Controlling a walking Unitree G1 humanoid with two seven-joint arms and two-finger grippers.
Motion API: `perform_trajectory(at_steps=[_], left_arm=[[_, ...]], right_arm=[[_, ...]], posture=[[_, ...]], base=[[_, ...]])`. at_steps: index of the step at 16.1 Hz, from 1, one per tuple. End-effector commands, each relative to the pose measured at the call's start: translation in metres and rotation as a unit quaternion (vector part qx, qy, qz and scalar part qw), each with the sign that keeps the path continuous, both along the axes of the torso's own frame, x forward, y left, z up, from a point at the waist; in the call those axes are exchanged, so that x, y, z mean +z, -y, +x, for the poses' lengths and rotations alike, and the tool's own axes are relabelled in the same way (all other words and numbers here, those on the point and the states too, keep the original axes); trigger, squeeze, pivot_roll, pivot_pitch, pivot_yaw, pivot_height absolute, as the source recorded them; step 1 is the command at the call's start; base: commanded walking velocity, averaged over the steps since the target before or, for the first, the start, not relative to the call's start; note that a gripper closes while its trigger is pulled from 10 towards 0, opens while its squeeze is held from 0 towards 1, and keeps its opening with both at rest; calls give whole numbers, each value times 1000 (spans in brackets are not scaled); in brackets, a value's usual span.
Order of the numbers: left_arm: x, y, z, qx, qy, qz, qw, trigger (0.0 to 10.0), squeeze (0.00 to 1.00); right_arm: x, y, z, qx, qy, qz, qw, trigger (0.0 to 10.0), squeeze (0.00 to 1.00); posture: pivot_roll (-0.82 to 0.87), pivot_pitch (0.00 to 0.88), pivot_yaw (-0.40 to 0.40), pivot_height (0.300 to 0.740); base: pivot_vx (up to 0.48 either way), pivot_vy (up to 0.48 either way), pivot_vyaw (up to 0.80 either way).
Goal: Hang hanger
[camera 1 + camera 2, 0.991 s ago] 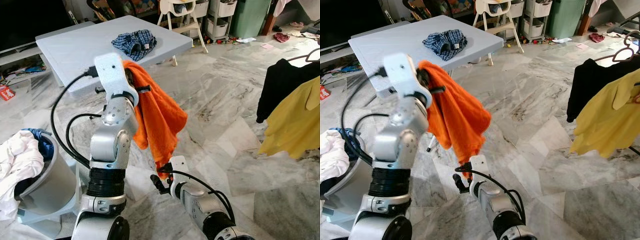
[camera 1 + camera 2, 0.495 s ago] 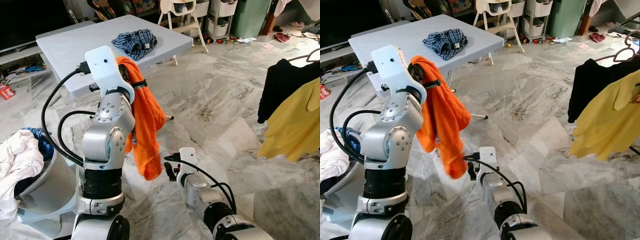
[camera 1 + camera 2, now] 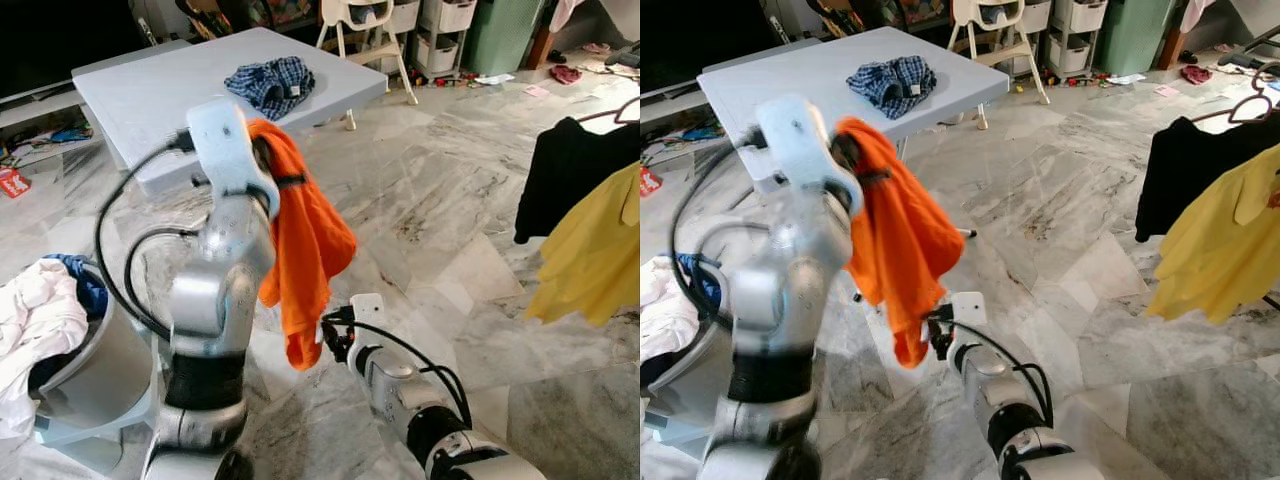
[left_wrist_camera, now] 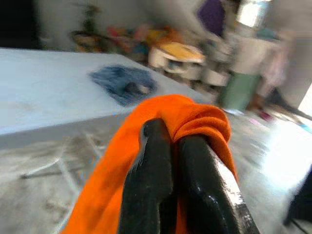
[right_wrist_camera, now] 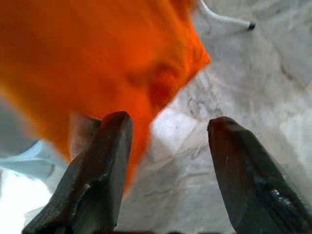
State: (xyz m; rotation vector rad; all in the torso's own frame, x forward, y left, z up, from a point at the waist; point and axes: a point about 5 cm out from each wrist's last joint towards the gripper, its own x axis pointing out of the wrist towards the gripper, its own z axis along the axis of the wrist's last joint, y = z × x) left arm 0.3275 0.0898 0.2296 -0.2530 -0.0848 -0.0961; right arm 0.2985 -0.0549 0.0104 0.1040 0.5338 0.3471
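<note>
My left gripper [image 3: 276, 172] is raised at chest height and shut on the top of an orange garment [image 3: 305, 240], which hangs down in folds. In the left wrist view the two black fingers [image 4: 151, 161] pinch the orange cloth [image 4: 195, 117] tightly. My right gripper [image 3: 330, 335] is low, right beside the garment's bottom end [image 3: 300, 352]. In the right wrist view it stands open [image 5: 168, 131], with the orange cloth [image 5: 97, 63] just beyond one finger and nothing between the fingers. A hanger hook [image 3: 1240, 100] shows above the hung clothes at the far right.
A grey table [image 3: 150, 90] with a checked blue garment [image 3: 268, 85] stands behind. At the left a laundry basket [image 3: 110, 360] holds white and blue clothes. A black garment [image 3: 570, 170] and a yellow one [image 3: 595, 250] hang at the right. Marble floor lies between.
My left arm has turned, and the orange garment has swung and spread a little. My right gripper has moved left, back to the garment's bottom end.
</note>
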Motion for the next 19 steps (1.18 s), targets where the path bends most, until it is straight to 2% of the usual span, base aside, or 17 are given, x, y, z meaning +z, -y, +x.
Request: perform_trajectory(at_steps=[1,2,3,4,6,8,9,10,12,13,15,16,17,18,19], left_arm=[[-9,-9,-4,-21,5,1,1000,10000,0],[-36,-22,-10,-8,-24,33,999,10000,0],[-54,-31,-16,1,-41,64,997,10000,0],[-71,-40,-22,13,-63,69,996,10000,0],[-100,-57,-32,22,-90,110,990,10000,0],[-114,-64,-35,12,-94,139,986,10000,0],[-116,-63,-34,-13,-80,160,984,10000,0],[-121,-64,-35,-24,-78,185,979,10000,0],[-135,-72,-42,-20,-99,208,973,10000,0],[-138,-73,-46,-22,-102,207,973,10000,0],[-154,-67,-63,-44,-107,237,965,10000,0],[-158,-63,-67,-57,-108,243,962,10000,0],[-162,-54,-73,-107,-96,298,944,10000,0],[-162,-48,-74,-132,-81,327,932,10000,0],[-156,-41,-71,-158,-52,350,922,10000,0]], right_arm=[[-1,-10,-6,11,11,6,1000,10000,0],[-3,10,-5,-5,29,-15,999,10000,0],[-4,24,-5,-18,39,-31,999,10000,0],[-6,39,-6,-34,47,-45,997,10000,0],[0,69,-2,-72,76,-70,992,10000,0],[12,88,5,-110,112,-74,985,10000,0],[15,92,6,-116,119,-78,983,10000,894],[16,92,7,-116,118,-77,983,10000,1000],[18,93,8,-115,122,-74,983,10000,1000],[18,92,7,-114,122,-74,983,10000,1000],[19,94,4,-107,126,-75,983,10000,1000],[19,95,4,-106,127,-77,983,10000,1000],[19,95,3,-101,128,-77,984,10000,812],[19,95,3,-96,128,-78,984,10000,620],[18,93,1,-85,126,-80,985,10000,0]], posture=[[61,0,51,740],[51,0,49,740],[40,0,49,740],[31,0,49,740],[15,0,50,740],[8,0,53,740],[0,0,55,740],[-4,0,54,740],[-9,0,48,740],[-9,0,48,740],[-16,0,30,740],[-16,0,29,740],[-18,0,25,740],[-18,0,20,740],[-18,0,17,740]], base=[[0,0,0],[0,0,0],[0,0,0],[0,0,0],[0,0,0],[0,0,0],[0,0,0],[0,0,0],[0,0,0],[0,0,0],[0,0,0],[0,0,0],[0,0,0],[0,0,0],[0,0,0]])
